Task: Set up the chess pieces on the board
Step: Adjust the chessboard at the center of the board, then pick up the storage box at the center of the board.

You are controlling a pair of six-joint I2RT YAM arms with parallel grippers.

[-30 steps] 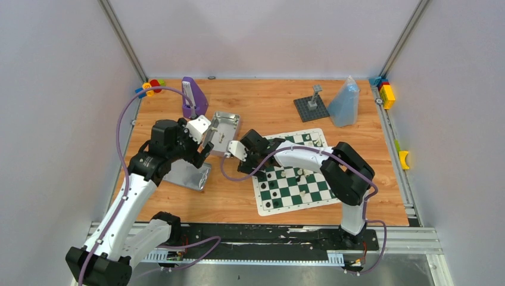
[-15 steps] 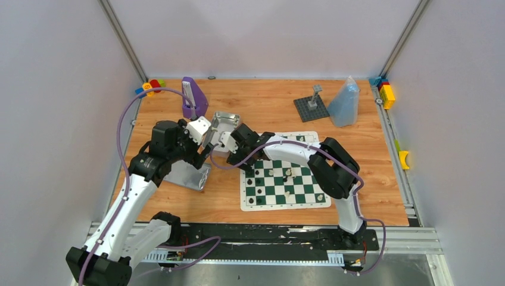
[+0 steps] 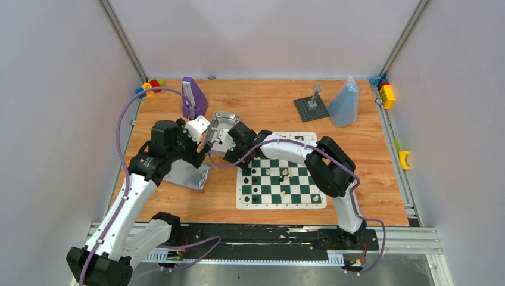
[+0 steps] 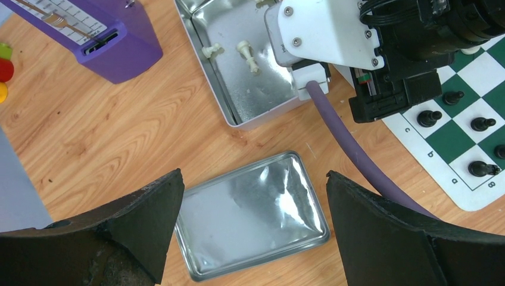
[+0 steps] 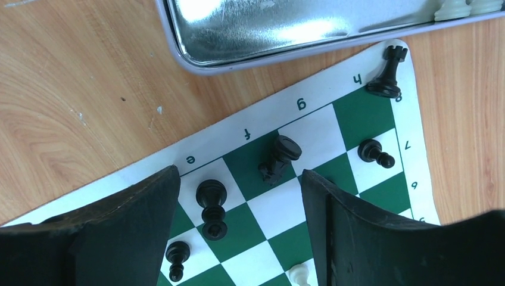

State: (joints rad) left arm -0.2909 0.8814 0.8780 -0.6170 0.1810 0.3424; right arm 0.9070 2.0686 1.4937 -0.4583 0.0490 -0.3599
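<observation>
The green-and-white board (image 3: 280, 204) lies flat in front of the right arm. Black chess pieces (image 3: 255, 180) stand on its left columns and a few white ones (image 3: 286, 174) near the middle. My right gripper (image 3: 237, 154) hangs open over the board's far left corner. Between its open fingers (image 5: 239, 173) are board squares (image 5: 280, 208), a black piece (image 5: 212, 205) and a tipped black knight (image 5: 277, 158); a rook (image 5: 387, 74) stands at the corner. The open silver tin (image 4: 229, 110) holds white pieces (image 4: 245, 52). My left gripper (image 4: 253, 179) is open above the tin lid (image 4: 250, 217).
The tin (image 3: 221, 126) sits just beyond the board's corner, its lid (image 3: 187, 174) to the left. A purple wedge-shaped object (image 3: 192, 98), a grey studded plate with a post (image 3: 311, 107), a blue bag (image 3: 345, 102) and coloured blocks (image 3: 386, 92) line the back.
The board has slid left and turned square to the table edge. My right gripper has moved left with it, toward the tin. The left arm has stayed put.
</observation>
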